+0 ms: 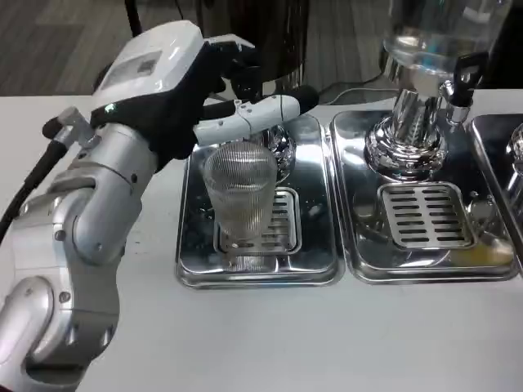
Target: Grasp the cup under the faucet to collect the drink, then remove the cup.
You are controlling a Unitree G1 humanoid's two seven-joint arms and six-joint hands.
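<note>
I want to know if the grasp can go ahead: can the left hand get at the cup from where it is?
Probably yes. The left hand hovers just above and behind the cup, its fingers reaching over the rim. The cup stands upright on the left tray, with its left side free.
</note>
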